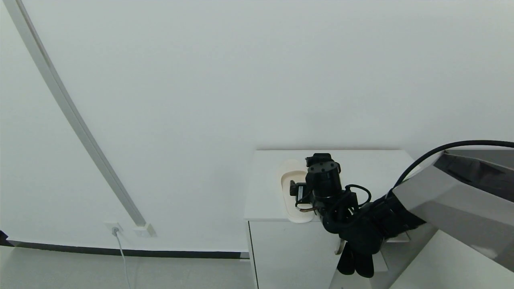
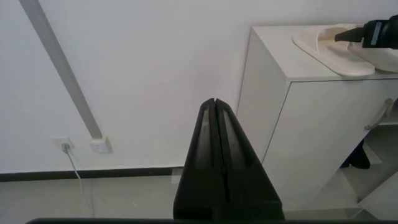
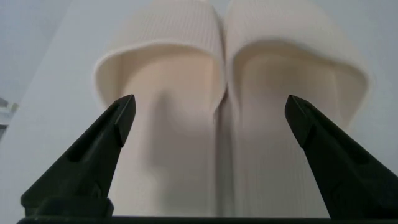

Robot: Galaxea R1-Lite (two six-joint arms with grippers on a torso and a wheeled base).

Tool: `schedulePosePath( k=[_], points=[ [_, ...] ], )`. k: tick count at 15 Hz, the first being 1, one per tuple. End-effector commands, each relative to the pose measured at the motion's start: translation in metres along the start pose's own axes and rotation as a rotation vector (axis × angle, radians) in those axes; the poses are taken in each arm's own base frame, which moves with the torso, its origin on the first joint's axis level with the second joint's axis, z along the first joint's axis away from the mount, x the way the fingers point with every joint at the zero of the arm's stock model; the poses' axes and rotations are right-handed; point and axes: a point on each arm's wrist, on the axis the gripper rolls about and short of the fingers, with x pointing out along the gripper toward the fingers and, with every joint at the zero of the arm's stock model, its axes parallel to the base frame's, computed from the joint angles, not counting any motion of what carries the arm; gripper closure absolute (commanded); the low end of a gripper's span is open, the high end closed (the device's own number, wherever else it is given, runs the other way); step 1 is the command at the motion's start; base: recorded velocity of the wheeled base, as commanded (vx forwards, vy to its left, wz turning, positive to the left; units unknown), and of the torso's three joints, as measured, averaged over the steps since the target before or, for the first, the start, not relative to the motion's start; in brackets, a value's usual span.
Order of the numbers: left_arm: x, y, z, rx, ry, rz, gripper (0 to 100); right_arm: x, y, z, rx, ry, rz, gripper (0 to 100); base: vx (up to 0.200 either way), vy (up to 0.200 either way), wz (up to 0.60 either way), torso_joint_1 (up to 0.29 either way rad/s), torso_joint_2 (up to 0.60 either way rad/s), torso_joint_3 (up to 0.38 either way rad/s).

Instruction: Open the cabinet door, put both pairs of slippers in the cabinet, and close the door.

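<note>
A pair of cream slippers (image 1: 292, 185) (image 2: 334, 47) (image 3: 163, 93) lies side by side on top of the white cabinet (image 1: 265, 188) (image 2: 268, 74), near its front edge. My right gripper (image 3: 208, 115) is open just above them, one finger outside each slipper, touching neither. From the head view the right wrist (image 1: 323, 178) covers most of the pair. The cabinet's right door (image 1: 293, 253) (image 2: 329, 143) stands wide open, with something black (image 1: 355, 261) (image 2: 357, 155) inside. My left gripper (image 2: 214, 106) is shut and empty, held low to the left of the cabinet.
A grey cable duct (image 1: 72, 116) (image 2: 59, 68) runs slantwise down the white wall to a socket with a white cable (image 1: 115, 231) (image 2: 65, 147). Open floor (image 1: 120, 273) lies left of the cabinet. The left door's handle (image 2: 379, 115) juts out at the door's edge.
</note>
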Motion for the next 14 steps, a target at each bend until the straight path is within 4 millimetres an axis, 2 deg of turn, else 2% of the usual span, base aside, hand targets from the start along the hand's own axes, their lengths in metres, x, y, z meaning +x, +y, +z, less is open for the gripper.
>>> schedulePosePath(
  k=[1, 3, 5, 10, 11, 14],
  points=[
    [0.000, 0.000, 0.000, 0.000, 0.002, 0.000, 100, 0.021, -0.003, -0.013, -0.011, 0.014, -0.019, 0, 0.000, 0.000, 0.00, 0.000, 0.00, 0.000],
    [0.000, 0.000, 0.000, 0.000, 0.002, 0.000, 100, 0.038, -0.005, -0.007, -0.013, -0.017, -0.020, 0, 0.000, 0.000, 0.00, 0.000, 0.00, 0.000],
    [0.000, 0.000, 0.000, 0.000, 0.001, 0.000, 100, 0.045, -0.005, -0.006, -0.016, -0.028, -0.023, 0, 0.000, 0.000, 0.00, 0.000, 0.00, 0.000],
    [0.000, 0.000, 0.000, 0.000, 0.001, 0.000, 100, 0.049, -0.007, -0.003, -0.009, -0.034, -0.014, 0, 0.000, 0.000, 0.00, 0.000, 0.00, 0.000],
    [0.000, 0.000, 0.000, 0.000, 0.001, 0.000, 100, 0.051, -0.007, -0.006, -0.011, -0.030, -0.015, 100, 0.000, 0.000, 0.00, 0.000, 0.00, 0.000],
    [0.000, 0.000, 0.000, 0.000, 0.001, 0.000, 100, 0.051, -0.008, -0.006, -0.011, -0.030, -0.016, 100, 0.000, 0.000, 0.00, 0.000, 0.00, 0.000]
  ],
)
